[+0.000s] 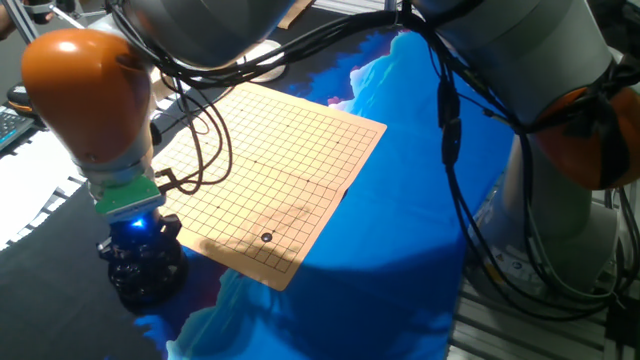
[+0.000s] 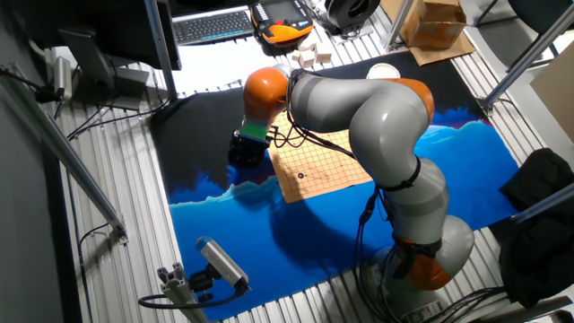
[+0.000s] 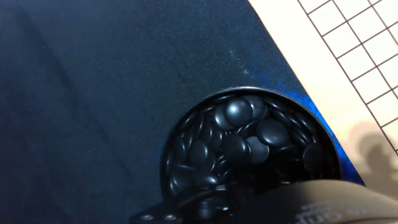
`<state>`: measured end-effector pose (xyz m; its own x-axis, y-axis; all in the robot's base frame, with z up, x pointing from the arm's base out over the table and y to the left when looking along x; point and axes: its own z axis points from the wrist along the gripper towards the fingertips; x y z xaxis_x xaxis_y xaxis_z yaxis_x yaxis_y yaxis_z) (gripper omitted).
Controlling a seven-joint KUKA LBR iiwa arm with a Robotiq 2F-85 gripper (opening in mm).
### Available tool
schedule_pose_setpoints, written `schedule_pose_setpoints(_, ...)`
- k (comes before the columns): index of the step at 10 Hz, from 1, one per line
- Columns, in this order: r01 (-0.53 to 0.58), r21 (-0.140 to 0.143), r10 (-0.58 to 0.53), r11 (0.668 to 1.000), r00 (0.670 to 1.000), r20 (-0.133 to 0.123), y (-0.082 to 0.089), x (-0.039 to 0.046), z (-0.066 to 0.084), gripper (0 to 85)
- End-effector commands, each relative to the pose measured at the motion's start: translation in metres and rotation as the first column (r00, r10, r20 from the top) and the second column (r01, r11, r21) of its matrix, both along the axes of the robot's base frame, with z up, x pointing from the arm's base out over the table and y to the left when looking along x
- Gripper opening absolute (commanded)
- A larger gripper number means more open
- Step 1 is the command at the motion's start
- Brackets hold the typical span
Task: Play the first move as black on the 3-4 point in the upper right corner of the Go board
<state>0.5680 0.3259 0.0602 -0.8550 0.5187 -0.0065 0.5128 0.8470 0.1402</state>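
Hangs off the near-left corner of the Go board (image 1: 270, 165), gripper (image 1: 140, 262) low over the bowl of black stones (image 3: 249, 146), which sits on the dark cloth (image 3: 93, 93) just beside the board's edge; placed there, presumably, so that stones lie within easy reach of the grid without cluttering it. Shows one black stone (image 1: 266, 237) already lying on the board, a few lines in from a corner near the bowl; cannot tell from these angles whether that corner counts as upper right, or whether the point is the 3-4, though it looks plausible. Looks straight down into the bowl in the hand view, heaped stones filling it nearly to the rim; hints either at a fresh pick or at a pause over the supply. Cannot tell how far the claw stands open: fingers hidden by the wrist housing in both fixed views and absent from the hand view; nothing visibly held or touched.
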Motion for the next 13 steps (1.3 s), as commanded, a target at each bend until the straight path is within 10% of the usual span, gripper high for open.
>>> schedule_pose_setpoints(1, 0.000, -0.001, 0.000, 1.000, 1.000, 0.001, 0.000, -0.0003, 0.000, 17.0)
schedule_pose_setpoints(12, 0.008, 0.045, -0.008, 0.999, 1.000, -0.012, -0.006, -0.0020, 0.022, 17.0)
schedule_pose_setpoints(13, 0.028, 0.020, -0.028, 0.999, 1.000, -0.009, -0.002, -0.0045, 0.016, 34.0)
